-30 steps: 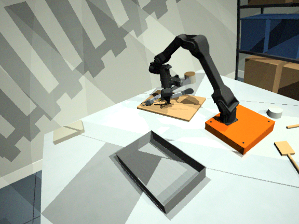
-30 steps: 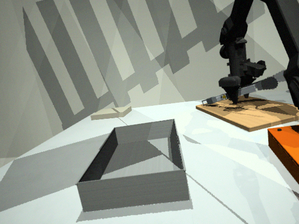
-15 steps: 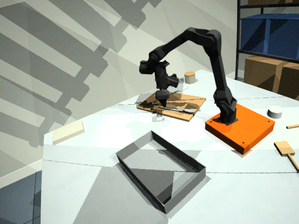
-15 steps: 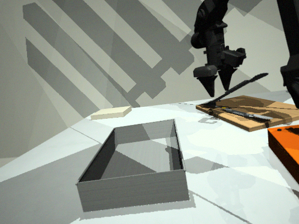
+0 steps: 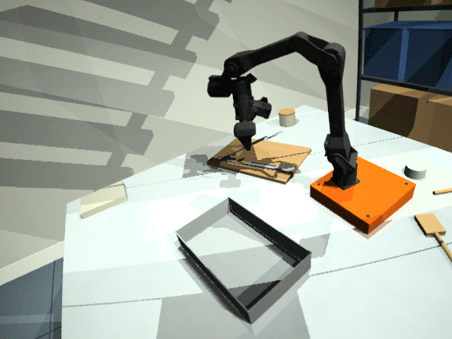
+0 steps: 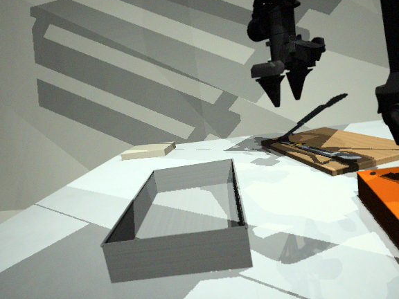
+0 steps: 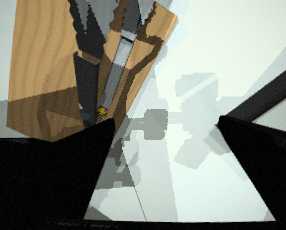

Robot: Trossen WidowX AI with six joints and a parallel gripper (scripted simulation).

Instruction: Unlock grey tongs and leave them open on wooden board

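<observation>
The grey tongs [image 5: 259, 165] [image 6: 322, 151] [image 7: 116, 62] are spread open in a V on the wooden board [image 5: 288, 151] [image 6: 346, 139] [image 7: 37, 55]. One arm lies low over the board; the other slants up into the air from the hinge end, near the board's left corner. A yellow mark shows by the hinge. My gripper [image 5: 248, 148] [image 6: 287, 102] [image 7: 165, 122] is wide open and empty, pointing down above the hinge side of the tongs, with clear air below its tips in the exterior view. The roasting tin [image 5: 280, 288] [image 6: 178, 259] is empty.
The orange base [image 5: 377, 188] [image 6: 381, 190] stands right of the board. A cream block [image 5: 103, 200] [image 6: 149, 150] lies at the left. A round pot with a wooden lid [image 5: 287, 118] stands behind the board. A white disc [image 5: 415, 171] and a wooden spatula [image 5: 430, 224] lie at the right.
</observation>
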